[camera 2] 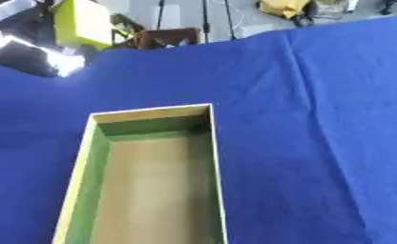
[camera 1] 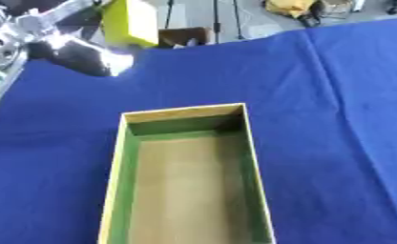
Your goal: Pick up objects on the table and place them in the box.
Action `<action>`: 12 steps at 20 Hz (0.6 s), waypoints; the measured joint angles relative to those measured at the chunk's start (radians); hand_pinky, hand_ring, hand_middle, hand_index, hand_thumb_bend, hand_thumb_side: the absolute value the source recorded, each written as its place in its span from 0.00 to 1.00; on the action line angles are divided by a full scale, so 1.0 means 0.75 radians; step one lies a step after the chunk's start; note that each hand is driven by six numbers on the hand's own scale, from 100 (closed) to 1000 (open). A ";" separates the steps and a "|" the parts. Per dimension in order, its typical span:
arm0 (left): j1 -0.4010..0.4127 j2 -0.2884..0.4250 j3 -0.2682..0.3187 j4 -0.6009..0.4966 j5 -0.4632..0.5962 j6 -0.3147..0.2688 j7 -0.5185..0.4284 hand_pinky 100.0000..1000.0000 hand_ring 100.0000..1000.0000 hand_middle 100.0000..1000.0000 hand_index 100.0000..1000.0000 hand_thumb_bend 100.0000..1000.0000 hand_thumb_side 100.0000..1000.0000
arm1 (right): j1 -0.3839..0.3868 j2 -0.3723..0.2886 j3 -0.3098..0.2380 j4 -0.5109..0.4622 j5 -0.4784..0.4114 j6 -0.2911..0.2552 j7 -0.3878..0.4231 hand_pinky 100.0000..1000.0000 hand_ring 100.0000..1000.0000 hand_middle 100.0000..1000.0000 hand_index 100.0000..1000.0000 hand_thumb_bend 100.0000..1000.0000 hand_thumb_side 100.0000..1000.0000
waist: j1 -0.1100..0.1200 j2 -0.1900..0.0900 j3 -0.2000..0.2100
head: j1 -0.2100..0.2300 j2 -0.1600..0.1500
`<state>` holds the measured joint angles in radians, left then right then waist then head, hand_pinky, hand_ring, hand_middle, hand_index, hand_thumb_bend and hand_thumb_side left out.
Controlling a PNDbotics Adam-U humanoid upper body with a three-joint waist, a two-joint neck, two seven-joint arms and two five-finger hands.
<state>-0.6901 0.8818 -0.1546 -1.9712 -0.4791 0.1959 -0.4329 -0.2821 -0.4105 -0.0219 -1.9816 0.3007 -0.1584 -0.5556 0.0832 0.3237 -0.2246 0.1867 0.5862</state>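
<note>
We see the robot's left hand [camera 1: 85, 52] raised at about 10 o'clock in the left eye view, silver and glaring, with a yellow-green block [camera 1: 131, 21] at its upper end. Whether the fingers are wrapped around that block we cannot tell; glare and blur hide them, and the block may be held or may just sit behind the hand. No right hand shows in either view.

The box [camera 1: 245, 143] lies open on the blue-draped worktop [camera 1: 344, 119], towards 6 o'clock from the hand, its long axis running 12-to-6, green inner walls, brown floor, nothing inside that we can see. Its far short wall is the edge nearest the hand.

The relation that counts: block up at 10–11 o'clock, box mouth down at 6. If the block is in hand, we judge the next move is a carry down and slightly rightward over the far wall, then a release. Block looks roughly like a cube; it should fit the box w/o much turning, we think.

Beyond the worktop's far edge: floor clutter, a brown item, stands.
</note>
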 measured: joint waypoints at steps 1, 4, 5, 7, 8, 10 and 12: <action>0.006 -0.019 -0.020 -0.008 -0.005 -0.020 0.003 0.00 0.18 0.00 0.20 0.00 0.22 | 0.000 0.000 -0.003 0.000 -0.003 0.000 -0.001 0.53 0.59 0.45 0.73 0.00 0.54 | -0.005 -0.003 0.004 | -0.006 0.004; 0.013 -0.082 -0.086 -0.015 -0.037 -0.073 -0.026 0.00 0.18 0.00 0.20 0.00 0.22 | -0.001 0.000 -0.003 0.000 -0.011 0.000 -0.005 0.53 0.59 0.45 0.73 0.00 0.55 | -0.016 -0.015 0.013 | -0.018 0.011; 0.017 -0.101 -0.109 -0.015 -0.053 -0.087 -0.043 0.00 0.18 0.00 0.20 0.00 0.23 | -0.001 0.000 -0.003 0.000 -0.014 -0.001 -0.006 0.53 0.59 0.45 0.73 0.00 0.55 | -0.018 -0.018 0.014 | -0.019 0.014; 0.026 -0.134 -0.153 -0.015 -0.098 -0.107 -0.081 0.00 0.19 0.00 0.20 0.00 0.23 | -0.001 0.000 -0.003 0.000 -0.018 -0.002 -0.008 0.53 0.59 0.45 0.73 0.00 0.55 | -0.024 -0.021 0.014 | -0.021 0.015; 0.035 -0.146 -0.173 -0.015 -0.126 -0.114 -0.100 0.00 0.19 0.00 0.19 0.00 0.23 | -0.001 0.000 -0.003 0.000 -0.018 -0.002 -0.009 0.53 0.59 0.45 0.73 0.00 0.55 | -0.026 -0.022 0.014 | -0.023 0.015; 0.056 -0.160 -0.209 -0.015 -0.194 -0.126 -0.133 0.00 0.19 0.00 0.19 0.00 0.23 | -0.001 0.001 -0.003 0.000 -0.019 -0.002 -0.011 0.53 0.59 0.45 0.73 0.00 0.55 | -0.031 -0.022 0.014 | -0.025 0.015; 0.077 -0.167 -0.241 -0.015 -0.269 -0.134 -0.164 0.00 0.20 0.00 0.19 0.00 0.23 | -0.001 0.001 -0.003 0.000 -0.020 -0.003 -0.013 0.53 0.59 0.45 0.73 0.00 0.55 | -0.032 -0.022 0.014 | -0.027 0.016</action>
<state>-0.6326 0.7564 -0.3356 -1.9823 -0.6805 0.0951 -0.5559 -0.2826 -0.4101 -0.0244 -1.9816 0.2860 -0.1609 -0.5654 0.0590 0.3072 -0.2143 0.1666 0.5982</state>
